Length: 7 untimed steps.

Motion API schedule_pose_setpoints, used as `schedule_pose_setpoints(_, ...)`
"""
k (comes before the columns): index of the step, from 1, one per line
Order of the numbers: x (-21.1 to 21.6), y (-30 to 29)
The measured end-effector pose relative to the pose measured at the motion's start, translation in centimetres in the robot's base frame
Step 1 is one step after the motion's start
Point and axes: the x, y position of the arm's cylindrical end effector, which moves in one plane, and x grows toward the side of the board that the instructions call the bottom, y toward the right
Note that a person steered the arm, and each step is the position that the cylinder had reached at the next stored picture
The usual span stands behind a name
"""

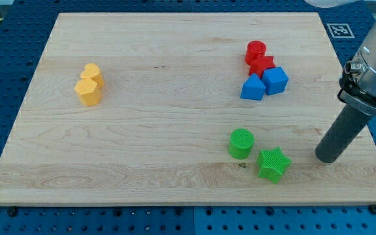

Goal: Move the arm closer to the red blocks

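Observation:
A red cylinder [255, 50] and a red block of unclear shape [262, 64] sit touching at the view's upper right. A blue triangular block [252, 87] and a blue cube [276, 80] sit just below them, touching. My tip [326, 158] rests on the board at the view's lower right, well below and right of the red blocks. A green star [273, 164] lies just left of my tip, and a green cylinder [241, 143] lies further left.
Two yellow blocks [89, 85] sit together at the view's left. The wooden board [149, 130] lies on a blue pegboard table [5, 72]. A marker tag [339, 29] is at the top right, off the board.

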Motion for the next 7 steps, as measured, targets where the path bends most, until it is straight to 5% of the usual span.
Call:
schedule_pose_setpoints(2, 0.0, 1.3)
schedule_pose_setpoints(3, -3.7, 4.2)
schedule_pose_setpoints(5, -16.4, 4.3)
schedule_pose_setpoints(7, -26.6, -4.6)
